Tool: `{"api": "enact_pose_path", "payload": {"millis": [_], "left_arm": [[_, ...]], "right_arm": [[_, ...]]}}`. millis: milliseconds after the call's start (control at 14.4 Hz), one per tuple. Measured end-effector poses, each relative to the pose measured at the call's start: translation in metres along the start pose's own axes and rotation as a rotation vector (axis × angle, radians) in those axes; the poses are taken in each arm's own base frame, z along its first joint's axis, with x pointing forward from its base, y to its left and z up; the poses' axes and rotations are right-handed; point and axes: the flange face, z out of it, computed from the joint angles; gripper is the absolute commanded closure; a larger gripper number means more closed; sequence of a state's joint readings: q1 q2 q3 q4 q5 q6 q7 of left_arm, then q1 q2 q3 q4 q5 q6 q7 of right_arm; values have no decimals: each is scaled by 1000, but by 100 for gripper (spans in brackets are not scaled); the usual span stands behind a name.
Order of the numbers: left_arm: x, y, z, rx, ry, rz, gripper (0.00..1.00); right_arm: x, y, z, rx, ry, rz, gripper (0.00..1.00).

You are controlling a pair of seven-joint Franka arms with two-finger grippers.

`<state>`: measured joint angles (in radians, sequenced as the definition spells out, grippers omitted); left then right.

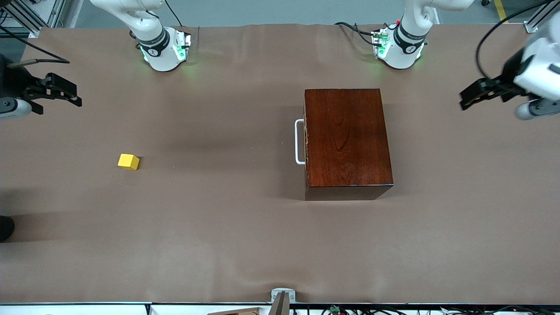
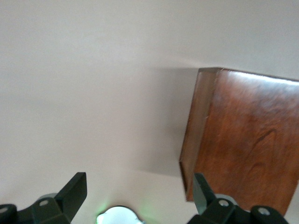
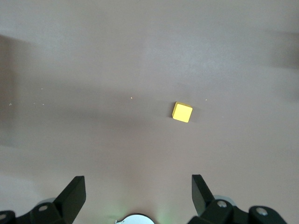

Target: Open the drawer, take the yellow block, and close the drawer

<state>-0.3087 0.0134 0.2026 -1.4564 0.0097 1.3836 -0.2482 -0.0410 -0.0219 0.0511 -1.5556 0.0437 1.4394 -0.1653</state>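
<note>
Drawer shut, both hands raised and empty

The drawer sits closed in its box; the yellow block lies on the table at the box's 9 o'clock — well apart. Left hand and right hand hang wide open over the table ends.

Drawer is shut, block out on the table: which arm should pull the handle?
Probably right. The left gripper, open, hovers at the box's end of the table. The right gripper, also open, hangs near the yellow block. However, the white handle faces the right arm's end, so the left would have to reach across.
</note>
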Motion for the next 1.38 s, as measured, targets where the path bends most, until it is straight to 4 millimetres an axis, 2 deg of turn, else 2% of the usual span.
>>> {"api": "enact_pose_path", "payload": {"millis": [208,415,761,969,1384], "left_arm": [[-3,-29,10,-19,19,56,0],[-2,-40,14,-25,38,90,0],[-4,-38,5,-30,65,95,0],[-5,-36,3,-28,69,100,0],[-12,-11,7,-2,59,129,0]], "right_arm": [[-8,-1,4,-3,-3,2,0],[-10,-2,4,-4,-4,5,0],[-8,-12,5,-6,-4,44,0],[-8,-6,3,-6,6,58,0],[-9,0,2,-5,12,69,0]]}}
